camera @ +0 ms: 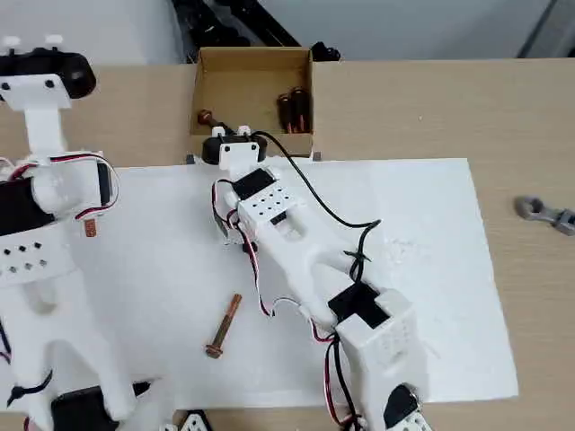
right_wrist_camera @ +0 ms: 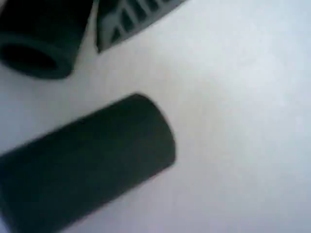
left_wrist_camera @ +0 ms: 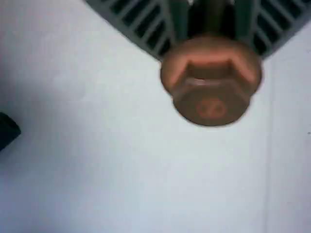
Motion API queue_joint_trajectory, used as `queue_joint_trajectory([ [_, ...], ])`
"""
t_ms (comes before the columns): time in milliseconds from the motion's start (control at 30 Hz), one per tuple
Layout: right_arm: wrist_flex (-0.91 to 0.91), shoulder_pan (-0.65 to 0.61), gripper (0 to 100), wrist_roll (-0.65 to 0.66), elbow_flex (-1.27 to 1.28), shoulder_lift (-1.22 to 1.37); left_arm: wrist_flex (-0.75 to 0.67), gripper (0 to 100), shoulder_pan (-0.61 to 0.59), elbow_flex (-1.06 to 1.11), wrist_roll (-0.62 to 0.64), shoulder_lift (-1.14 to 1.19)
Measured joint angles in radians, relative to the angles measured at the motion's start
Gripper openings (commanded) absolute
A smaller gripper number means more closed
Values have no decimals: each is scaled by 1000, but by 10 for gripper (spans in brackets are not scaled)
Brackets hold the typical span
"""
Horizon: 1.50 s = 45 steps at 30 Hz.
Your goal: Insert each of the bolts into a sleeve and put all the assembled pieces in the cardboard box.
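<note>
The left gripper (left_wrist_camera: 211, 22) is closed on a bolt (left_wrist_camera: 210, 90). It pinches the shank, and the flanged hex head sticks out past the jaws, hanging over the white sheet (camera: 413, 233). My guess is the bolt is small, light and totally rigid, but smooth metal, so it could twist in the grip. Holding it up by the head instead would make sense, since the threaded end needs to be free to go into a sleeve.

By the right gripper (right_wrist_camera: 124, 22) there are two black sleeves. One sleeve (right_wrist_camera: 87, 160) lies on its side on the sheet. The other sleeve (right_wrist_camera: 36, 41) has its open bore showing and sits just beside the gripper. I can't tell if they're touching, and I honestly can't tell if that gripper is open or shut either. The sleeves look like plain tubes, probably light and a bit grippy, and round enough to roll off if nudged. I'd grab one across the middle of the barrel and keep both ends clear.

Further out, a loose bolt (camera: 225, 325) lies flat on the sheet between the two arms, well apart from both grippers.

Farthest off is the cardboard box (camera: 252, 85) at the back edge of the sheet, with a couple of assembled pieces (camera: 293, 109) already in its right side.
</note>
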Motion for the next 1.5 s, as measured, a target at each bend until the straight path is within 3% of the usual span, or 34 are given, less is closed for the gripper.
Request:
queue_joint_trajectory([
  [433,245,-8,154,0,-201,18,0,6,0,0,0,0],
  [1000,218,-20,154,-3,-221,150,0,6,0,0,0,0],
  [1500,213,-20,154,14,-219,114,0,6,0,0,0,0],
])
